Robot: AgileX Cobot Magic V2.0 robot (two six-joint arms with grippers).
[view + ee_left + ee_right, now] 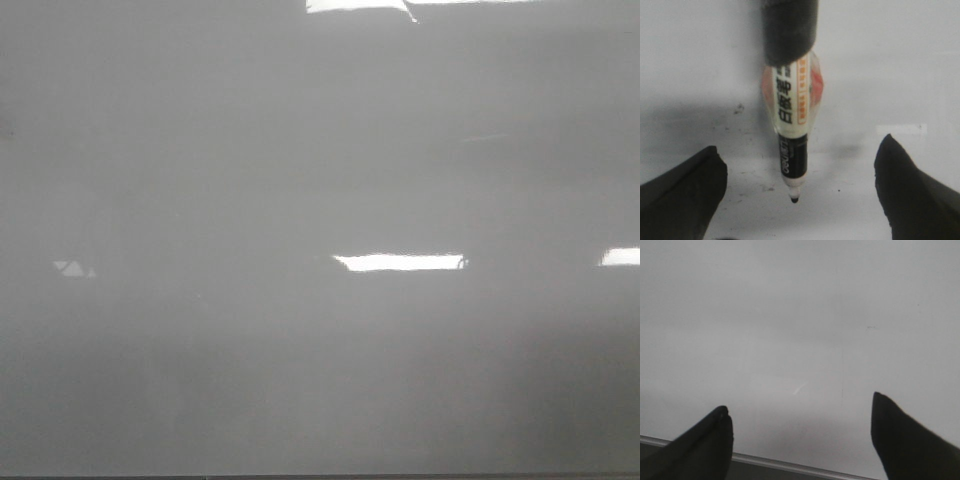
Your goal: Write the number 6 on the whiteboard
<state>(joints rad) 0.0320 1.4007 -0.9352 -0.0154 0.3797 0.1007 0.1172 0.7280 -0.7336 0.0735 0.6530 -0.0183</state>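
The whiteboard (320, 200) is a glossy pale-grey surface that fills the front view, and neither arm shows there. No number 6 shows in any view. In the left wrist view a marker (792, 120) with a white and orange label and a black collar hangs from a dark holder between the fingers of my left gripper (800, 141). Its black tip (794, 199) points at the board (900, 75), at or just above it. The jaws stand wide apart and do not touch the marker. My right gripper (799, 400) is open and empty over the board (790, 315).
Bright rectangular light reflections (400, 262) lie on the board. Its dark lower edge (320, 477) runs along the bottom of the front view. A metal frame edge (790, 465) shows below my right gripper. Faint grey smudges (739, 107) mark the board near the marker.
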